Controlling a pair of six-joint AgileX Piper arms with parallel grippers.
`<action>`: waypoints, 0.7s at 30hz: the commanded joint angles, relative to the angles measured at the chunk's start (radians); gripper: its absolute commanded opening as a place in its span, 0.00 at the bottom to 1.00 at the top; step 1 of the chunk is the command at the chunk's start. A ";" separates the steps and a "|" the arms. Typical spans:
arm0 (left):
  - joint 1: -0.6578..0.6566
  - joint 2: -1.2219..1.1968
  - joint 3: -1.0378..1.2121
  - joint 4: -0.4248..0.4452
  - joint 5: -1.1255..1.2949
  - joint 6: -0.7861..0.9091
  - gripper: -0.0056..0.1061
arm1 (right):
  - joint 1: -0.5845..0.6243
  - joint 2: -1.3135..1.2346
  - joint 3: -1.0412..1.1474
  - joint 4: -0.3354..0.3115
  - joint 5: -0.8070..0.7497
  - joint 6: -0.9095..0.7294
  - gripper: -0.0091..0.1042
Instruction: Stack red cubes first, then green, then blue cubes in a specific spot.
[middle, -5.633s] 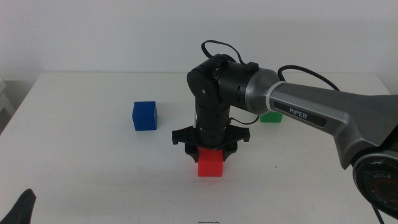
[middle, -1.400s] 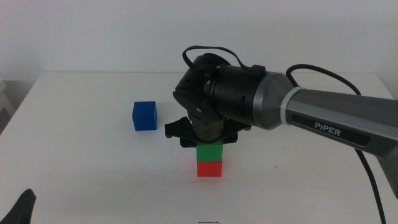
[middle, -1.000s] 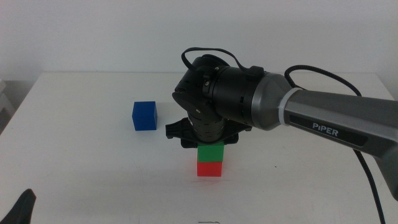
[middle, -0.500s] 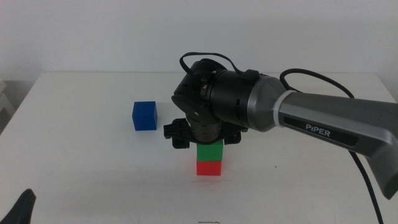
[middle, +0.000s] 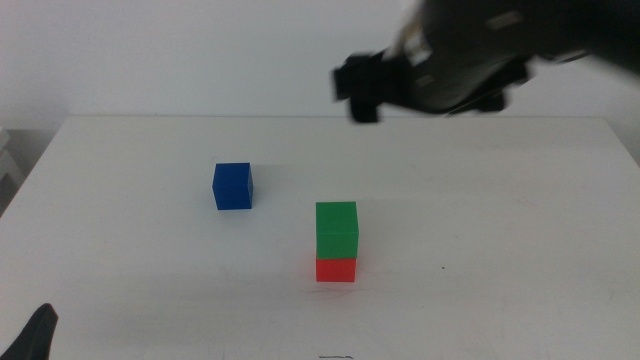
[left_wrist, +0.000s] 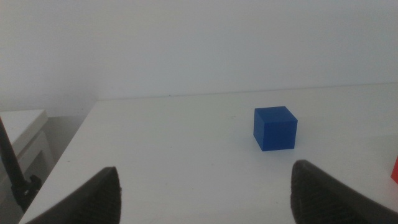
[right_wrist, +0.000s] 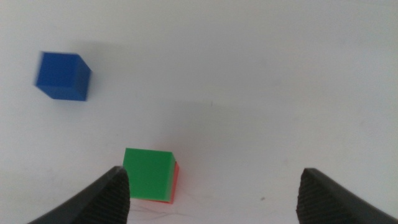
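- Now: green (middle: 337, 229) sits on red cube (middle: 336, 269); blue cube (middle: 233, 186) alone, well apart on table (middle: 500, 250).
- Right gripper (middle: 425, 85) raised high, blurred; jaws wide apart, empty.
- Left gripper (left_wrist: 205, 186) low near table edge, jaws spread wide, empty, facing blue.
- Likely light, rigid, matte; best pinched on opposite side faces.

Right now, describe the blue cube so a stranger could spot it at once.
On the white table, find the two-cube stack, green cube on red cube. The blue cube sits alone on the table, left of and behind it, the only one unstacked.
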 joint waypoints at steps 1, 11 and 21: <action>-0.002 -0.020 -0.003 -0.011 -0.088 -0.005 0.89 | -0.018 -0.141 0.028 -0.034 -0.056 -0.093 0.81; -0.002 -0.020 -0.003 -0.011 -0.088 -0.005 0.89 | -0.161 -0.734 0.511 0.153 -0.360 -0.406 0.80; -0.002 -0.020 -0.003 -0.011 -0.088 -0.005 0.89 | -0.203 -1.147 0.704 0.455 -0.368 -0.788 0.80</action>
